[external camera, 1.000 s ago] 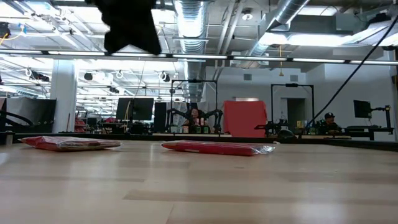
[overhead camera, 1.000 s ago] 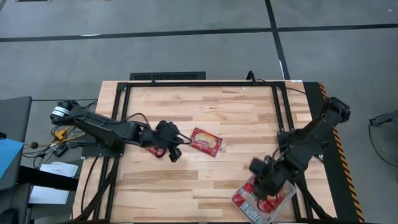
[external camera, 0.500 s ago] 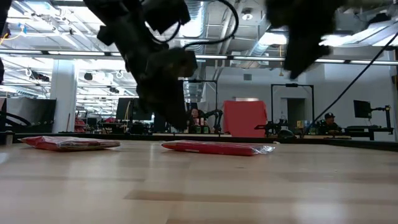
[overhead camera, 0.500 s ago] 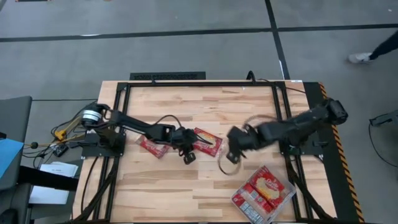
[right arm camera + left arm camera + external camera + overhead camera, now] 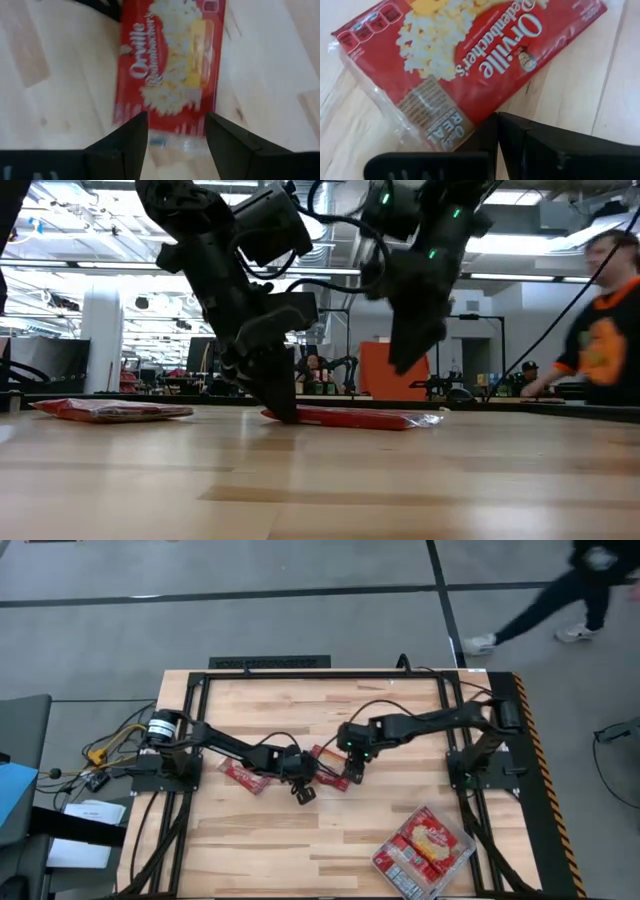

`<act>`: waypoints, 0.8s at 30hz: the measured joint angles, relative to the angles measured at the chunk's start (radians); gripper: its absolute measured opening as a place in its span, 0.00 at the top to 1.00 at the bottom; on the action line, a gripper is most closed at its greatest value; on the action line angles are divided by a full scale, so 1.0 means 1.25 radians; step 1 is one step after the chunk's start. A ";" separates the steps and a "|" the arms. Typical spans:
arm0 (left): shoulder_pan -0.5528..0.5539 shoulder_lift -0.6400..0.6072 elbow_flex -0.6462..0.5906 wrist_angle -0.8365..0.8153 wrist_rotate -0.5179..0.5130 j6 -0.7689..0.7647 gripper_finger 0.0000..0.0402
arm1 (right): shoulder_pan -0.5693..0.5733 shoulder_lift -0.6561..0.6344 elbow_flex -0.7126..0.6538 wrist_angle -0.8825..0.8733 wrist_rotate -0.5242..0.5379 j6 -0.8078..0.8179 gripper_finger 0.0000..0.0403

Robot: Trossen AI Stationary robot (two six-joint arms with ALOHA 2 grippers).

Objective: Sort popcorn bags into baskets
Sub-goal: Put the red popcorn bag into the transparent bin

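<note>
A red popcorn bag (image 5: 326,764) lies flat at the table's middle, between both grippers. My left gripper (image 5: 303,790) is shut, its tip down on the wood at the bag's left end (image 5: 283,410). My right gripper (image 5: 176,120) is open above the bag's other end, one finger on each side, not touching; the low view shows it clear above the bag (image 5: 405,360). A second bag (image 5: 243,776) lies flat further left. The clear tray (image 5: 380,862) at the near right holds several bags (image 5: 430,840). My left gripper comes slanting down from the table's left, and its shut fingers (image 5: 520,145) stand at the bag's long edge (image 5: 479,120), close to the clear sealed end. I cannot tell whether they touch the bag. The bag lies flat on the table.
A black frame (image 5: 320,675) runs along the far and side edges of the table. Cables trail from both arms over the wood. A person (image 5: 570,585) walks past beyond the far right corner. Bare wood lies along the near side, left of the tray.
My right gripper has swung from above the tray at the near right across to the table's middle, over the middle bag. My left gripper has moved right toward that bag and come down to the table. A person has walked into view at the far right.
</note>
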 joint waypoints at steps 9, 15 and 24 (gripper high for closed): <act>0.003 0.005 -0.002 -0.014 0.034 0.000 1.00 | -0.093 0.041 -0.001 0.093 -0.130 -0.043 0.46; -0.024 -0.064 -0.008 -0.025 -0.020 -0.033 1.00 | -0.159 -0.052 0.000 0.069 -0.159 -0.043 0.48; -0.030 -0.113 -0.040 0.226 -0.162 -0.032 1.00 | -0.210 -0.120 -0.021 0.132 -0.117 -0.012 0.50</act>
